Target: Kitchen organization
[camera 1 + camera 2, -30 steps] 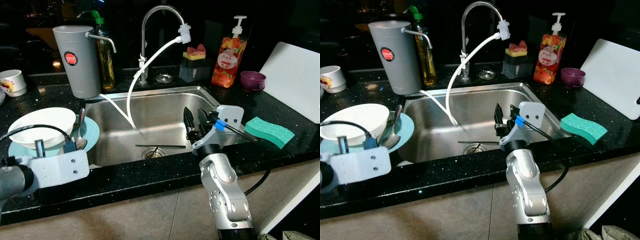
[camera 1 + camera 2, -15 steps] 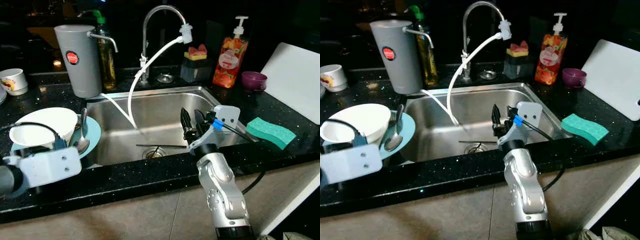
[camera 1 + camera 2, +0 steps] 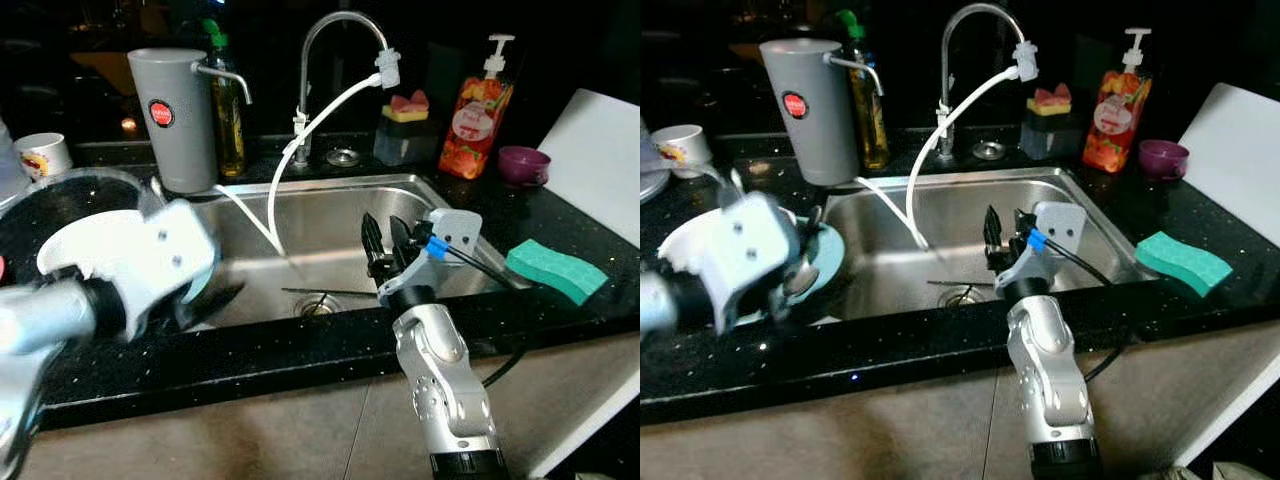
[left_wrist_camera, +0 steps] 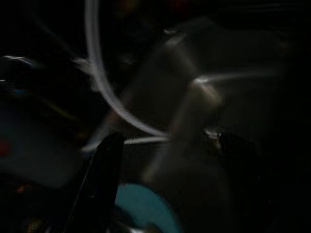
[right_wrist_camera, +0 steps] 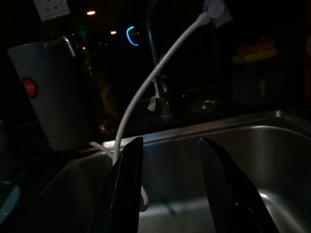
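Note:
My left arm is blurred with motion over the counter left of the sink, in front of a white bowl and a teal plate. A spoon lies on that plate. In the dark left wrist view my left gripper looks open, with the teal plate's edge below it. My right gripper stands open over the sink's front right, holding nothing. A thin dark utensil lies beside the drain.
A grey canister, an oil bottle, the faucet with a white hose, a soap bottle and a purple cup line the back. A green sponge and a white board are at right.
My left arm has swung up and to the right, across the bowl and plate toward the sink. The camera has shifted slightly. The right arm has held still.

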Available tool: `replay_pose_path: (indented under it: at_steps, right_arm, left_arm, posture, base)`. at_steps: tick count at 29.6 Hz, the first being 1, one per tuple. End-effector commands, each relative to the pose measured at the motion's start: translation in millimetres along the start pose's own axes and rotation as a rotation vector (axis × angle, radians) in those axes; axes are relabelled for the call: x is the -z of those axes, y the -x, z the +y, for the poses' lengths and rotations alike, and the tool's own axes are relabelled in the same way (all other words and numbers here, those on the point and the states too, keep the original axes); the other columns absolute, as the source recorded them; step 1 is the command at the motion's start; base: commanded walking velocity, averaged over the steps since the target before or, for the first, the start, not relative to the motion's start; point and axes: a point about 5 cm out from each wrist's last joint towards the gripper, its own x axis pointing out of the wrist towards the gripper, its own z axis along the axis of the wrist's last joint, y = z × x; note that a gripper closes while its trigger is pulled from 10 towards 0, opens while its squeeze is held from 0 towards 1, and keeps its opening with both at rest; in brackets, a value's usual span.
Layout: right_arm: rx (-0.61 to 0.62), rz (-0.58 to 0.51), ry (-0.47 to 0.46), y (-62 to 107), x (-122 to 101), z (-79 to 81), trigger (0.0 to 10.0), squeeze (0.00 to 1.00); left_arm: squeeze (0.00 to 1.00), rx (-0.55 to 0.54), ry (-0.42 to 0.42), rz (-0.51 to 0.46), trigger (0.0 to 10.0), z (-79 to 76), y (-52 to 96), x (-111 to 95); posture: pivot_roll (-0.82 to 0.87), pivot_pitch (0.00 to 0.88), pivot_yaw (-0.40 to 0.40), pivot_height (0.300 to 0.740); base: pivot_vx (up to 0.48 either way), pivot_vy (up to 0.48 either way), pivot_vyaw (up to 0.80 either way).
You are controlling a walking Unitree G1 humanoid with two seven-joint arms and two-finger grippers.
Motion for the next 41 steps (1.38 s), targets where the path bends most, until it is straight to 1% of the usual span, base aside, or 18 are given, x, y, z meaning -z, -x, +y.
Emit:
replay_pose_path:
  at_steps: [1,2,4,5,8,9,11,13,15,16,19,22,26,28,30,31,34,41]
  right_arm:
    - [0.011,-0.007,-0.002,0.9,-0.6,-2.7,10.0,0.0]
    - [0.012,-0.009,-0.001,0.6,-0.9,-3.0,10.0,0.0]
    - [0.015,-0.01,-0.001,0.6,-1.1,-3.1,10.0,0.0]
    - [0.016,-0.011,-0.001,1.3,-1.2,-2.0,10.0,0.0]
    - [0.016,-0.011,-0.002,1.6,-1.1,-1.4,10.0,0.0]
    - [0.015,-0.01,-0.003,2.0,-0.6,-0.7,10.0,0.0]
    - [0.015,-0.006,-0.007,2.3,0.2,0.8,10.0,0.0]
    - [0.014,-0.005,-0.01,2.5,0.5,1.9,10.0,0.0]
    - [0.01,-0.002,-0.015,3.0,0.9,4.0,10.0,0.0]
    - [0.01,-0.002,-0.015,3.0,0.9,4.0,10.0,0.0]
    - [0.006,0.007,-0.019,4.3,3.0,5.4,10.0,0.0]
    - [0.01,0.012,-0.03,4.3,4.5,5.3,10.0,0.0]
    - [0.012,0.006,-0.041,1.8,3.0,6.8,10.0,0.0]
    - [0.01,0.002,-0.044,1.4,1.4,7.8,10.0,0.0]
    - [0.009,0.002,-0.045,1.8,1.2,8.0,10.0,0.0]
    - [0.005,0.006,-0.047,3.4,1.5,8.1,10.0,0.0]
    - [0.002,0.009,-0.047,4.7,1.6,8.4,10.0,0.0]
    - [-0.001,0.006,-0.05,3.6,0.1,10.4,10.0,0.0]
  left_arm:
    - [0.0,-0.076,-0.028,0.051,10.0,1.5,-8.6,9.1]
    - [0.0,-0.115,-0.034,0.049,10.0,2.1,-13.3,9.9]
    - [0.0,-0.188,0.012,0.008,10.0,2.0,-22.9,7.4]
    - [0.0,-0.251,0.051,-0.021,10.0,1.1,-30.8,5.2]
    - [0.0,-0.272,0.063,-0.024,10.0,0.8,-33.4,5.0]
    - [0.0,-0.303,0.074,-0.02,10.0,-0.9,-37.8,5.3]
    - [0.0,-0.326,0.097,-0.007,10.0,-6.2,-44.6,6.4]
    - [0.0,-0.335,0.109,0.014,10.0,-9.1,-47.4,9.1]
    - [0.0,-0.363,0.12,0.07,10.0,-12.8,-51.4,18.0]
    - [0.0,-0.363,0.12,0.07,10.0,-12.8,-51.4,18.0]
    - [0.0,-0.426,0.143,0.134,10.0,-10.6,-50.8,29.3]
    - [0.0,-0.45,0.145,0.154,10.0,-9.9,-48.7,33.4]
    - [0.0,-0.471,0.176,0.131,10.0,-13.2,-49.2,31.6]
    - [0.0,-0.476,0.189,0.117,10.0,-17.8,-50.1,29.6]
    - [0.0,-0.481,0.195,0.119,10.0,-20.0,-50.5,29.9]
    - [0.0,-0.505,0.214,0.124,10.0,-22.0,-50.8,31.3]
    - [0.0,-0.528,0.231,0.129,10.0,-22.3,-51.1,32.7]
    - [0.0,-0.538,0.256,0.136,10.0,-26.6,-53.7,35.2]
  posture:
    - [0.26,0.121,-0.04,0.74]
    - [0.25,0.121,-0.04,0.74]
    - [0.25,0.121,-0.04,0.74]
    - [0.25,0.121,-0.04,0.74]
    - [0.25,0.121,-0.04,0.74]
    - [0.24,0.118,-0.04,0.74]
    - [0.24,0.12,-0.044,0.74]
    - [0.24,0.12,-0.044,0.74]
    - [0.24,0.126,-0.046,0.74]
    - [0.24,0.126,-0.046,0.74]
    - [0.24,0.126,-0.046,0.74]
    - [0.24,0.12,-0.047,0.74]
    - [0.24,0.121,-0.045,0.74]
    - [0.24,0.121,-0.045,0.74]
    - [0.23,0.114,-0.049,0.74]
    - [0.22,0.111,-0.051,0.74]
    - [0.22,0.111,-0.051,0.74]
    - [0.21,0.108,-0.056,0.74]
  base:
    - [0.0,0.0,0.0]
    - [0.0,0.0,0.0]
    - [0.0,0.0,0.0]
    - [0.0,0.0,0.0]
    - [0.0,0.0,0.0]
    - [0.0,0.0,0.0]
    - [0.0,0.0,0.0]
    - [0.0,0.0,0.0]
    - [0.0,0.0,0.0]
    - [0.0,0.0,0.0]
    - [0.0,0.0,0.0]
    - [0.0,0.0,0.0]
    - [0.0,0.0,0.0]
    - [0.0,0.0,0.0]
    - [0.0,0.0,0.0]
    - [0.0,0.0,0.0]
    - [0.0,0.0,0.0]
    - [0.0,0.0,0.0]
